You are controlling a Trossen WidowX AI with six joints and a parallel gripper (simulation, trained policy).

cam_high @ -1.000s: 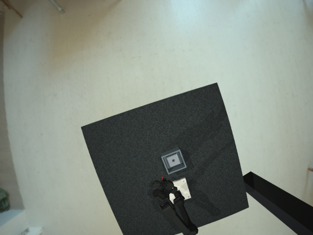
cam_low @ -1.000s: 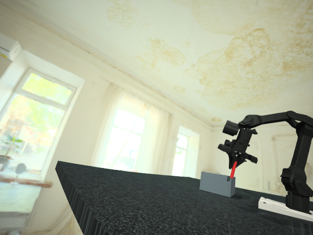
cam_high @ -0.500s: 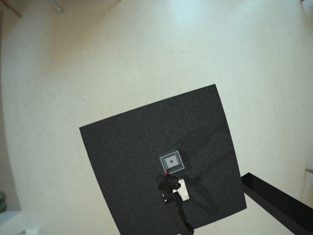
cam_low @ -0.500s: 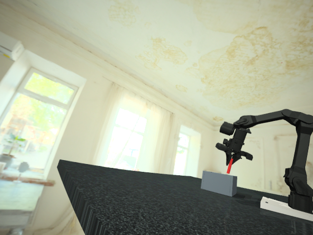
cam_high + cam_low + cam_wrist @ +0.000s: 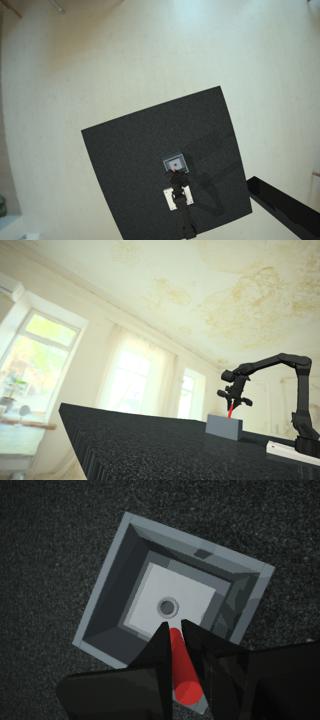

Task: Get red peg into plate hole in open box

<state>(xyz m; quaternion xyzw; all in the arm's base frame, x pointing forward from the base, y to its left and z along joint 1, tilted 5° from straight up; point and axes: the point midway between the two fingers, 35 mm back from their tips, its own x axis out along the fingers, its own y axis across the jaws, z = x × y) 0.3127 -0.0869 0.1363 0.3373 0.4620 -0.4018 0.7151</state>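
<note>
Red peg pinched over the box, hole in the plate unfilled

From my end, I have the gripper (image 5: 175, 172) (image 5: 231, 407) (image 5: 174, 625) pinching the red peg (image 5: 174, 170) (image 5: 230, 411) (image 5: 183, 675), one finger on either side of it. The peg leans a little in my exterior view, where its lower part reaches the top line of the box (image 5: 171, 156) (image 5: 222, 426) (image 5: 100, 582); I can't tell whether its tip is below the rim.

The open box sits on the dark table (image 5: 142, 144) (image 5: 155, 441) (image 5: 40, 630), just beyond the arm's white base plate (image 5: 169, 198) (image 5: 273, 447). In its bottom I see the pale plate (image 5: 178, 162) (image 5: 192, 592), with the round hole (image 5: 175, 164) (image 5: 167, 607) near its middle. The peg is not in that hole: from above, it shows on the side nearer the base. The arm (image 5: 181, 206) (image 5: 302, 389) arches over, the gripper pointing down at a slight tilt
</note>
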